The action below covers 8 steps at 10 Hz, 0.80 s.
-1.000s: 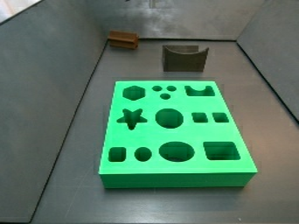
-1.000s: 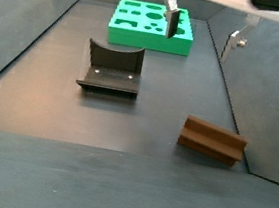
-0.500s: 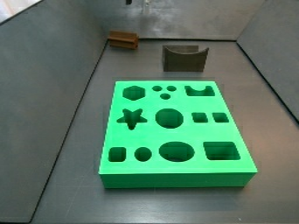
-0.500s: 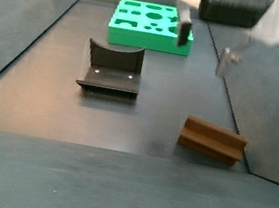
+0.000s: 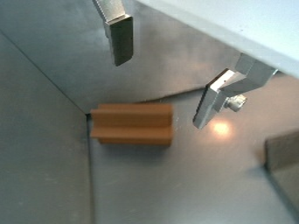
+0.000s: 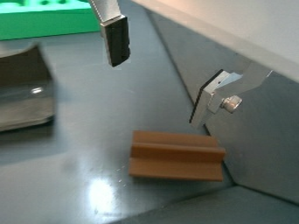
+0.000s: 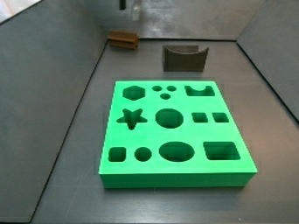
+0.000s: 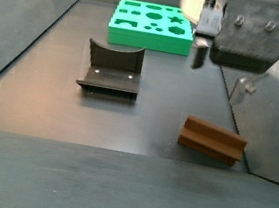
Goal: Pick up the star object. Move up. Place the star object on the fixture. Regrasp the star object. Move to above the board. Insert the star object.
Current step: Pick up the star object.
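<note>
The star object (image 8: 212,140) is a reddish-brown chunky piece lying on the dark floor close to a side wall, seen also in the far corner (image 7: 122,38). My gripper (image 8: 223,70) hangs open above it, apart from it. In both wrist views the star object (image 5: 132,124) (image 6: 176,156) lies beyond the tips of the gripper (image 5: 166,74) (image 6: 163,74), and nothing sits between the fingers. The fixture (image 8: 110,68) (image 7: 184,58) stands empty in mid floor. The green board (image 7: 176,179) (image 8: 147,38) lies flat with its holes empty.
Grey walls enclose the floor on all sides; one wall (image 6: 251,131) runs right beside the star object. The fixture (image 6: 24,83) and the board (image 6: 47,26) show beyond the gripper in a wrist view.
The gripper has travelled away from the board end and come down over the star object. Star object, fixture and board have not moved.
</note>
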Available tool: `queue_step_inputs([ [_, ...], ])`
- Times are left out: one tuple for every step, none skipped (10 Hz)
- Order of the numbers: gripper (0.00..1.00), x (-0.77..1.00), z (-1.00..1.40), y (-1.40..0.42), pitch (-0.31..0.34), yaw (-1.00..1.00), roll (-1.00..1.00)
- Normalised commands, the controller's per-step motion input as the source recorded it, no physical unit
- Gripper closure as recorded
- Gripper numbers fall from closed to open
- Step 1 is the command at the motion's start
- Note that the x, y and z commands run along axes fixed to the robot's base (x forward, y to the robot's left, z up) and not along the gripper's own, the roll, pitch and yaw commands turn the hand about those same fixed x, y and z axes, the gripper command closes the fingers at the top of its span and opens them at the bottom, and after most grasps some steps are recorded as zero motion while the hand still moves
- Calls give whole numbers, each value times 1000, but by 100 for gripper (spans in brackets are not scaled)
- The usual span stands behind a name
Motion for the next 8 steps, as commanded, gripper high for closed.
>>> queue_step_inputs([
  [0, -309, -429, 100, -81, -817, 0],
  [0, -206, -497, 126, -101, -823, 0],
  [0, -34, -766, 471, -111, -529, 0],
  [0, 0, -683, 340, -113, -609, 0],
  [0, 117, -617, 137, -100, -740, 0],
  [0, 117, -426, 197, -177, -700, -91],
  [0, -60, 0, 0, -37, 0, 0],
  [0, 0, -274, 0, -87, -320, -77],
])
